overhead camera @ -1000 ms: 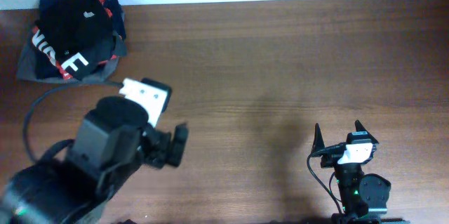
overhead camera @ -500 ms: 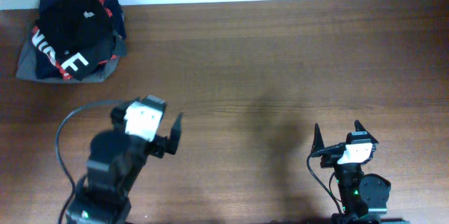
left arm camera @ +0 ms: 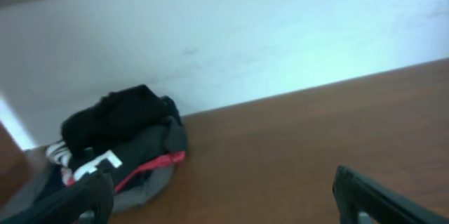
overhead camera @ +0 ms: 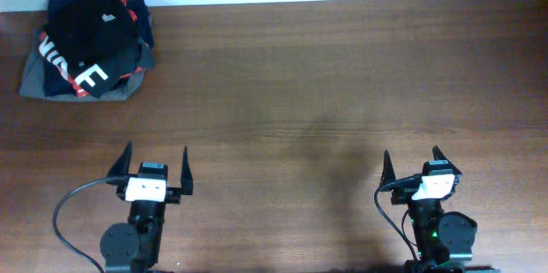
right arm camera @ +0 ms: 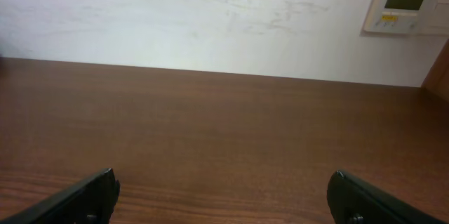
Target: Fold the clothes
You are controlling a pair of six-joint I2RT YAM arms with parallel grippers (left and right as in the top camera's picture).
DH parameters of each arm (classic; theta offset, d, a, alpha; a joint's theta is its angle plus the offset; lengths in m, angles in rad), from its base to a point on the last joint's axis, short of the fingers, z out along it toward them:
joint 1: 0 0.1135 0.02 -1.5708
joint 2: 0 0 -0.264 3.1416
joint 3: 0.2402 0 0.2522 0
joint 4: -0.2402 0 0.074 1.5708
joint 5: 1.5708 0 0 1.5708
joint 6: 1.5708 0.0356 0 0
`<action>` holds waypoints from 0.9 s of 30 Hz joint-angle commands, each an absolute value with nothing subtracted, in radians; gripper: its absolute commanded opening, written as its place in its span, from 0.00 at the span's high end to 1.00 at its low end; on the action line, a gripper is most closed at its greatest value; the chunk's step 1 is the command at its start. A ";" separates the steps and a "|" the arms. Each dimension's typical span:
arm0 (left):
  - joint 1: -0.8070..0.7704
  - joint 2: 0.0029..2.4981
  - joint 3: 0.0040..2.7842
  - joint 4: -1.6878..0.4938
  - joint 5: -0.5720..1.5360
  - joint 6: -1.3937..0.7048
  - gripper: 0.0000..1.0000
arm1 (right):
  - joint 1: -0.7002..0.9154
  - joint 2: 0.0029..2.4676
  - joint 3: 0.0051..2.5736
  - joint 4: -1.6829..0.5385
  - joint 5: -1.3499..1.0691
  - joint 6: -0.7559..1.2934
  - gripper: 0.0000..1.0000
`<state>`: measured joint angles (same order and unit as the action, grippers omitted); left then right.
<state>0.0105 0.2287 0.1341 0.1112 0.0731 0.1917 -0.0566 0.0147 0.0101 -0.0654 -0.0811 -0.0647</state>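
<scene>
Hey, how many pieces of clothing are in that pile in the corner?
3, stacked together: black T-shirt on top, black-and-red lettered garment beneath, grey garment at the bottom. Others may be hidden.

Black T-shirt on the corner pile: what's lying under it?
The black T-shirt sits atop a black-and-red garment with white letters, itself on a grey garment. Anything deeper is covered.

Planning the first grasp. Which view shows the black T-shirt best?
Overhead: the black T-shirt lies bunched atop the NIKE garment at the far-left corner of the table, seen from above. The left wrist view shows it from the side, blurred. The right wrist view misses it.
</scene>
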 commanded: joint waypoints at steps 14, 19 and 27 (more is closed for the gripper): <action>0.049 0.012 0.009 0.081 0.091 0.253 0.01 | -0.058 0.005 0.006 -0.071 -0.094 -0.071 0.01; 0.056 0.005 0.009 -0.005 0.090 0.252 0.01 | -0.058 0.005 0.006 -0.071 -0.094 -0.071 0.01; 0.055 0.005 0.009 -0.073 0.088 0.237 0.01 | -0.058 0.005 0.006 -0.071 -0.094 -0.071 0.01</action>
